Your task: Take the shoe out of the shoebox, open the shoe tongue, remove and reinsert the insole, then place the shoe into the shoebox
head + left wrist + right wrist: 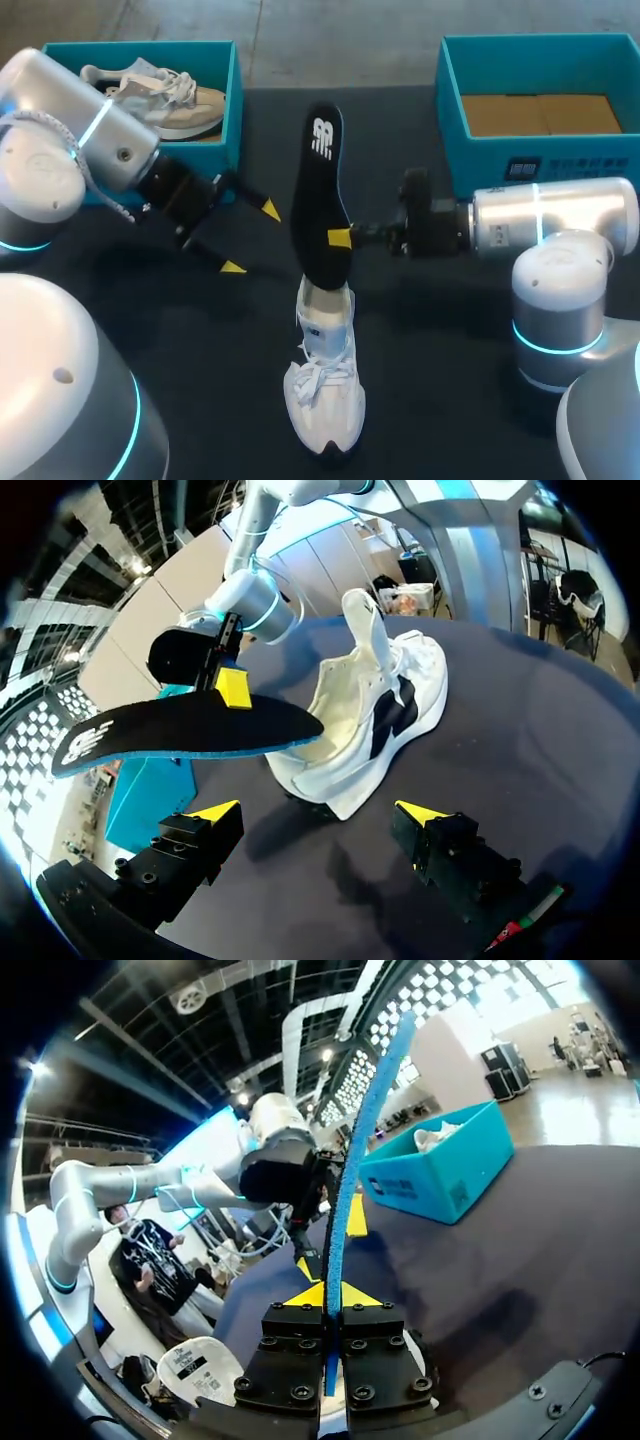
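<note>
While tight between the right fingers (340,238), black insole (318,180) over white shoe (325,400).

The shoe (322,395) lies on the worktop (450,330) at near centre, toe toward the near edge. The insole (318,190) extends from the shoe's heel opening toward the far side, clamped from the right between the fingers of the right pincer (338,238). The left pincer (251,238) hangs just left of the insole, apart from it. A shoebox (234,110) holding a second shoe (160,95) stands at far left, and a second box (520,150) stands at far right.
</note>
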Tool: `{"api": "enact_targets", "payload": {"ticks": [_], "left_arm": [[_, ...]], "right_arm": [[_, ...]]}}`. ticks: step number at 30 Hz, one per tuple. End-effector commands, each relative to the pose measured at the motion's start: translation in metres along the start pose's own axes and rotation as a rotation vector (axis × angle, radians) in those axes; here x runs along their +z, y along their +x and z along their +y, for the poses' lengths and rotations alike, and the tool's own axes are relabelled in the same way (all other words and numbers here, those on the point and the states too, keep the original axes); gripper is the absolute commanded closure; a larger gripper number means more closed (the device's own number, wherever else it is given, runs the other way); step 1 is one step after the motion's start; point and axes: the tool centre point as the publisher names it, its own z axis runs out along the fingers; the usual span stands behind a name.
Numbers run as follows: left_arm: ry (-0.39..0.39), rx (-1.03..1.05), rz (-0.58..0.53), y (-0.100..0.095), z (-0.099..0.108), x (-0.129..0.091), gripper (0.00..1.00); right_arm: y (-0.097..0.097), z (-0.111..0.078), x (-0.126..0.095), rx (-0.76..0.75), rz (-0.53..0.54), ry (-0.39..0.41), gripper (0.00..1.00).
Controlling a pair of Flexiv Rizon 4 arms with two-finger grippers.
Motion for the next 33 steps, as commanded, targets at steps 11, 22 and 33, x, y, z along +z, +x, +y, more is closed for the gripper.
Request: {"api": "enact_targets", "payload": {"ticks": [11, 22, 33], "left_arm": [[-0.003, -0.001, 0.008, -0.0024, 0.0003, 0.0005, 0.0], [-0.004, -0.002, 0.007, -0.0023, 0.0, 0.0006, 0.0], [-0.015, -0.033, 0.02, 0.0045, 0.0013, 0.0037, 0.0]], "right_arm": [[0.0003, 0.0031, 0.0044, 0.001, -0.005, 0.007, 1.0], [0.0, 0.0034, 0.0041, 0.002, -0.005, 0.007, 1.0], [0.0062, 0.0073, 0.0022, -0.012, 0.022, -0.01, 1.0]]}}
